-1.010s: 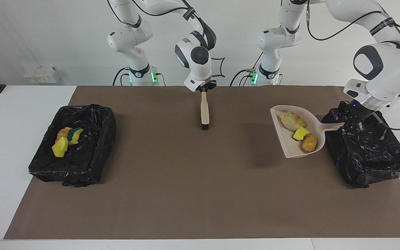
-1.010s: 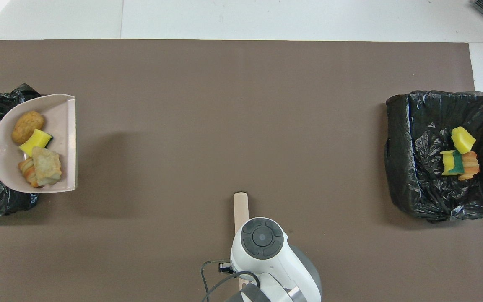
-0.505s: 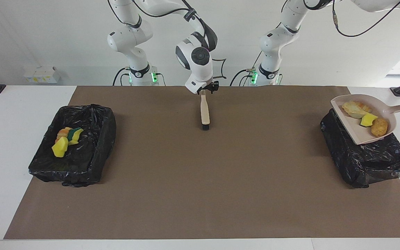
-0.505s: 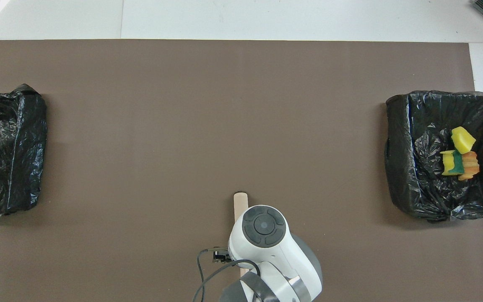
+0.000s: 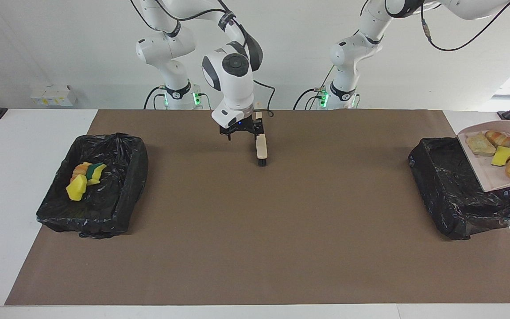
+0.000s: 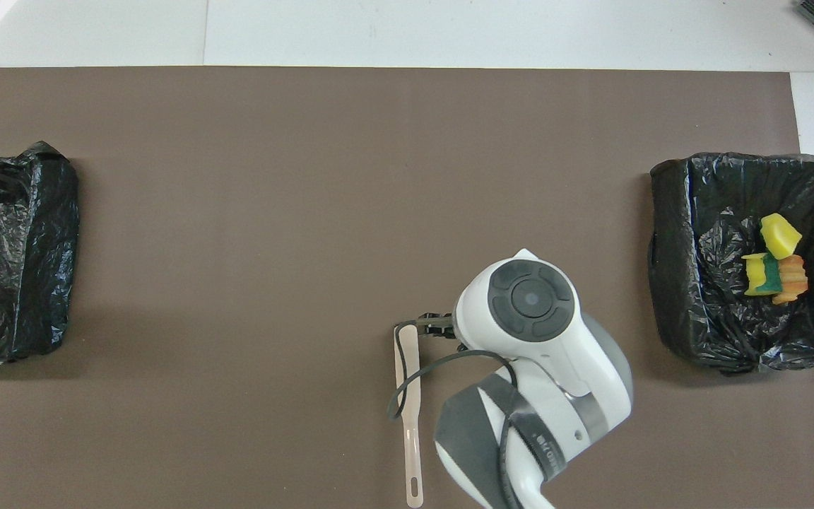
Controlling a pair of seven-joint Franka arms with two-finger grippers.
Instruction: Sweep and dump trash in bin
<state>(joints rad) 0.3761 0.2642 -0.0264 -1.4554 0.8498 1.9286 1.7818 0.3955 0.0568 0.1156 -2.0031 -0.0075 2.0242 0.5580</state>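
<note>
A beige dustpan hangs tilted over the black bin at the left arm's end of the table. Several pieces of trash lie in the pan: bread-like chunks and a yellow sponge. Its handle and my left gripper are cut off by the facing view's edge. The brush lies flat on the brown mat, and its handle points toward the robots. Just beside it my right gripper hovers low and open, holding nothing. From overhead only its fingers peek out under the wrist.
A second black-lined bin stands at the right arm's end and holds yellow sponge and bread pieces. The bin under the dustpan shows only black liner from overhead. The brown mat spans the table between the two bins.
The left arm carried the loaded dustpan from beside its bin up and over it. The right gripper opened, let go of the brush and moved out over the table, away from the robots' bases.
</note>
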